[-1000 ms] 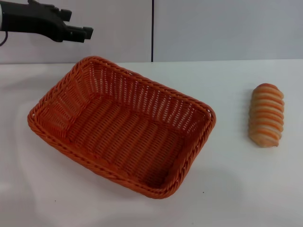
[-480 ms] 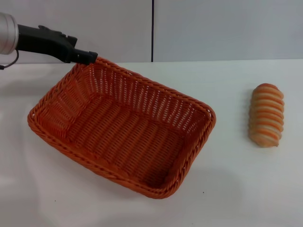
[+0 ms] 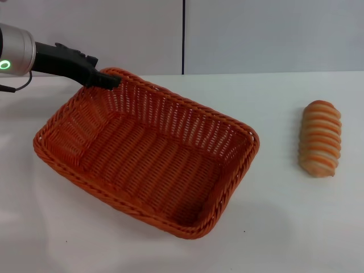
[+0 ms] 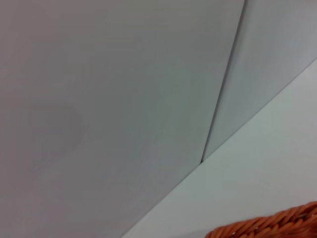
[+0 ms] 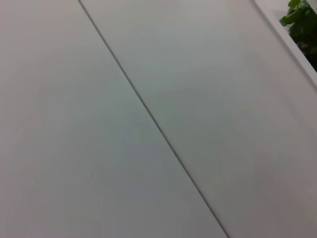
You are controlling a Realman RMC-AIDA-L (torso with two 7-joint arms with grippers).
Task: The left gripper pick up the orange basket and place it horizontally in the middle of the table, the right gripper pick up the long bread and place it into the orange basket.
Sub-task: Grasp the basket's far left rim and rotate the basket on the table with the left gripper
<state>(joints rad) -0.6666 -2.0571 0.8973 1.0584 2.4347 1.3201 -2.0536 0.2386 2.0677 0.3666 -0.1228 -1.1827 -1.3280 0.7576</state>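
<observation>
Left end effector (image 3: 108, 80): seen in the head view at the far-left corner of the orange basket (image 3: 145, 149), with its tip at the braided rim; whether the fingers are spread or pressed on the rim cannot be told.
Left wrist view: only a short arc of basket rim (image 4: 267, 227) is shown against the table top; no fingers are visible.
Orange basket: resting on the table (image 3: 273, 227), left of centre, and lying skewed; its long axis runs from far left to near right.
Deciding relation: the rim corner lies directly at the tip, with the basket's body extending away toward the near right; a turn is judged necessary for a horizontal placement.
Long bread (image 3: 321, 138): lying on the table well apart from the basket, on the robot's right, with its long axis running near to far.
Right end effector: not in view in any picture; the bread is judged nearer to that arm.
</observation>
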